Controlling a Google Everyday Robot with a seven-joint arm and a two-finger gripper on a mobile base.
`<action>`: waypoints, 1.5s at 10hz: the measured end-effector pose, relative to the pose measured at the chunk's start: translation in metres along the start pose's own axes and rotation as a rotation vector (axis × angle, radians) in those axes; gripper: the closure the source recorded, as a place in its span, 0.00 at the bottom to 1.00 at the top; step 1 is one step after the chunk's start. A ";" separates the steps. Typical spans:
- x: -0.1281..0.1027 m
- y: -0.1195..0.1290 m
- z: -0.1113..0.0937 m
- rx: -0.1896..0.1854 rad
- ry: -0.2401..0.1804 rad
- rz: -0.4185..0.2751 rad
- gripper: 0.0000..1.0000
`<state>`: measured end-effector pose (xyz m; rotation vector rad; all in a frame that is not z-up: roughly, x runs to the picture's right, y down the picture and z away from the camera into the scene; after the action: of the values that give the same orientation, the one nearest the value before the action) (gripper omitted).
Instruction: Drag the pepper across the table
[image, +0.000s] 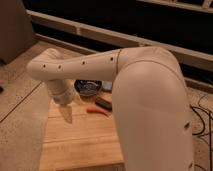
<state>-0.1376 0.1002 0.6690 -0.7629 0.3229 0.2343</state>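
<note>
The gripper (68, 119) hangs over the light bamboo-plank surface (80, 147). Its fingers (67, 113) are spread wide and hold nothing, near but apart from the slim red-orange pepper (97, 111).

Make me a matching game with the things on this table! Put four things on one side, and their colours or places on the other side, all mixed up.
Things:
1. pepper
2. block
3. dish
4. end effector

Clues:
A. hangs over the table, beside the pepper
B. red-orange and slim
C. round, nearest the table's far edge
D. black, lying just behind the pepper

Pairs: 1-B, 2-D, 3-C, 4-A
</note>
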 end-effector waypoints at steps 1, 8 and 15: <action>0.002 -0.014 0.000 0.038 -0.066 -0.022 0.35; 0.039 -0.042 0.044 0.049 -0.381 -0.200 0.35; 0.057 -0.092 0.120 -0.072 -0.292 -0.339 0.35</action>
<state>-0.0312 0.1255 0.7875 -0.8288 -0.0931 0.0346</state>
